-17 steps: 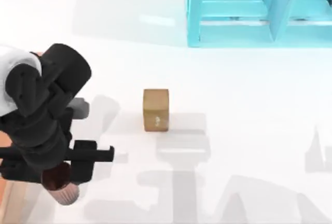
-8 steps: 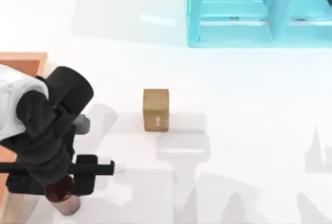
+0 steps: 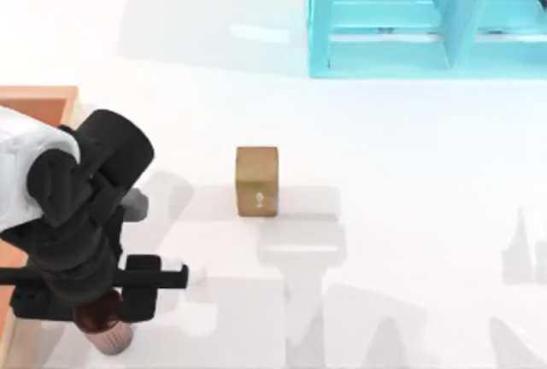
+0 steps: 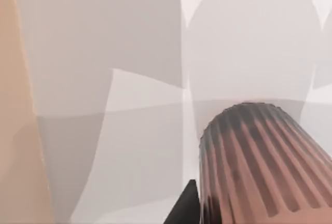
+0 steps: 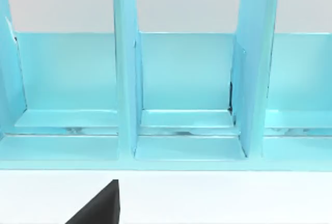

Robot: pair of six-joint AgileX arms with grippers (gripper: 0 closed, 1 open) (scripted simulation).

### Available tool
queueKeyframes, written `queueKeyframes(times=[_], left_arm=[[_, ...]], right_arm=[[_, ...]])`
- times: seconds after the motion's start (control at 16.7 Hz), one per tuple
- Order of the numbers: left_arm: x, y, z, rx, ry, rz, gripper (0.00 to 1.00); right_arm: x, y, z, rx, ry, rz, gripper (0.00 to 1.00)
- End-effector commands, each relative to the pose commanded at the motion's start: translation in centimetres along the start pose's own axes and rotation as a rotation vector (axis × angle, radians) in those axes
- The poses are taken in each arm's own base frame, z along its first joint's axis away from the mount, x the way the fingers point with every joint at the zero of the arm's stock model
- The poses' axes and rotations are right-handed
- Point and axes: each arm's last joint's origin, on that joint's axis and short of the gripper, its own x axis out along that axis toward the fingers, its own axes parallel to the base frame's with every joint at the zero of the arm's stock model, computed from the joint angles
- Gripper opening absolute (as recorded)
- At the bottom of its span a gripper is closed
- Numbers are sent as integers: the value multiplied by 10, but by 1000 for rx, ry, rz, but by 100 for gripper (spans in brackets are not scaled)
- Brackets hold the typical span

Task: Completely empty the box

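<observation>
Spreading white and bare across most of the top view, the worktop [image 3: 410,155] has open room from centre to three o'clock. A cyan shelf unit [image 3: 427,19] lines the one o'clock edge. The box [image 3: 38,100] hugs the nine o'clock edge. My left gripper [image 3: 101,325], at seven o'clock just beside the box, pinches a ribbed brown cup [image 4: 259,162] between its fingers. A golden-brown cube [image 3: 257,181] stands alone at centre.

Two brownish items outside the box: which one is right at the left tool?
The ribbed reddish-brown cup, directly under the left tool beside the box at the table's left. The golden-brown cube stands apart, mid-table.
</observation>
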Motion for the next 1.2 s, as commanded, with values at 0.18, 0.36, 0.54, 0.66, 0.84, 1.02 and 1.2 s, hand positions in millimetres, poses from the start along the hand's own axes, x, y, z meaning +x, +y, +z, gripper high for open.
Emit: queueKeyframes(times=[0.18, 0.36, 0.54, 0.66, 0.84, 1.02, 1.2], left_arm=[[0, 0, 0, 0, 0, 0, 60], [0, 0, 0, 0, 0, 0, 83], [0, 0, 0, 0, 0, 0, 100], [0, 0, 0, 0, 0, 0, 100], [0, 0, 0, 0, 0, 0, 100], [0, 0, 0, 1, 0, 0, 100], [-14, -4, 5, 0, -61, -53, 100]], right_arm=[[0, 0, 0, 0, 0, 0, 100], [0, 0, 0, 0, 0, 0, 100], [0, 0, 0, 0, 0, 0, 100], [0, 0, 0, 0, 0, 0, 100], [0, 0, 0, 0, 0, 0, 100], [0, 0, 0, 0, 0, 0, 100], [0, 0, 0, 0, 0, 0, 100]])
